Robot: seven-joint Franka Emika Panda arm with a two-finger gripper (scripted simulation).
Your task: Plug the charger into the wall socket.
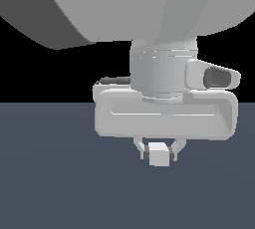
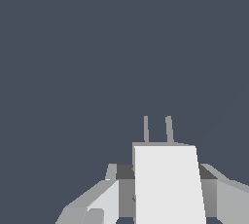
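A bare simulated scene, not a real room: a flat, untextured slate-blue floor point(image 1: 50, 183) spreads beneath the tool point(image 1: 159, 152), meeting a plain black void point(image 1: 30, 73) behind it. Every surface is flat-shaded, with no walls or furniture.

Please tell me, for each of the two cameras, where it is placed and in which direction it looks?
Exterior view: off the arm, low, facing the gripper head-on; the arm above the wrist fills the upper frame, dark floor below.
Wrist view: on the wrist, looking along the fingers past the charger and its two prongs at bare floor.
Shared: the charger clamped between the fingers; no wall socket shows.
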